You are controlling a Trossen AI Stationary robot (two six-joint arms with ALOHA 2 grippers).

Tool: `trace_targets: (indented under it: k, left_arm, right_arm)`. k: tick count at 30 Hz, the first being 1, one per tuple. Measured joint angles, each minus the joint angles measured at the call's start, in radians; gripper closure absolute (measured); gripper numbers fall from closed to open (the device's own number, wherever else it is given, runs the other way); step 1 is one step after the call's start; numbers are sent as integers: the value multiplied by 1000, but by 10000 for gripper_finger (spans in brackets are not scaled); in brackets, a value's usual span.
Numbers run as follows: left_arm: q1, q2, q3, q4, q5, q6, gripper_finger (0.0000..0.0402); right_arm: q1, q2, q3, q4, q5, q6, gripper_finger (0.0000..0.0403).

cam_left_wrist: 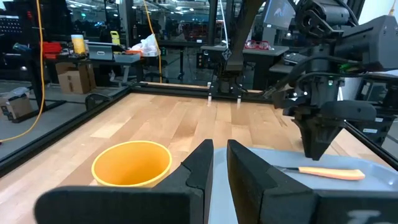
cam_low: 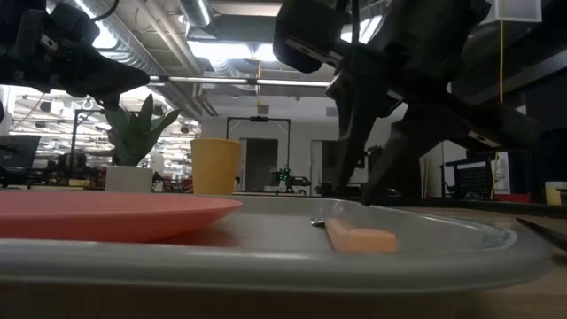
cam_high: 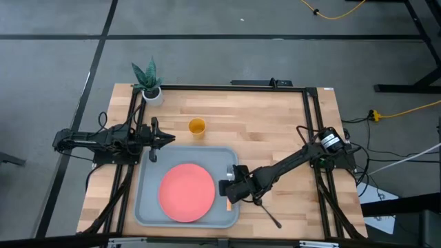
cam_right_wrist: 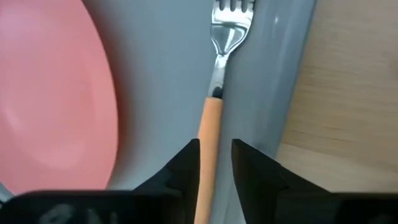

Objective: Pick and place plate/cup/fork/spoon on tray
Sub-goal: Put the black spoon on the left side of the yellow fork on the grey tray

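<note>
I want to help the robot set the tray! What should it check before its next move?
1. Plate on the tray: ok.
2. Fork lying flat in the tray beside the plate: ok.
3. Right gripper clear of the fork: ok, its fingers are just above the orange handle, slightly open.
4. Cup on the tray: not ok, it stands on the table beyond the tray.
5. Spoon on the tray: not ok, it lies on the table just off the tray's edge.
6. Left gripper ready for the cup: cannot tell, fingers nearly together beside it.
</note>
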Motion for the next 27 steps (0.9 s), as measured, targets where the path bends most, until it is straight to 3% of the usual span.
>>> trace_targets:
  k: [9,14,22,27]
  left_arm:
    - [0,0,0,0,0,0,360]
    - [0,0,0,0,0,0,360]
    - [0,0,0,0,0,0,360]
    - [0,0,0,0,0,0,360]
  right_arm:
    - [5,-92,1,-38,-4,-184,306]
    - [76,-130,2,-66,-123,-376,311]
    - [225,-130,1,-327,-193,-196,312]
    - [282,-118,1,-399,-193,-212,312]
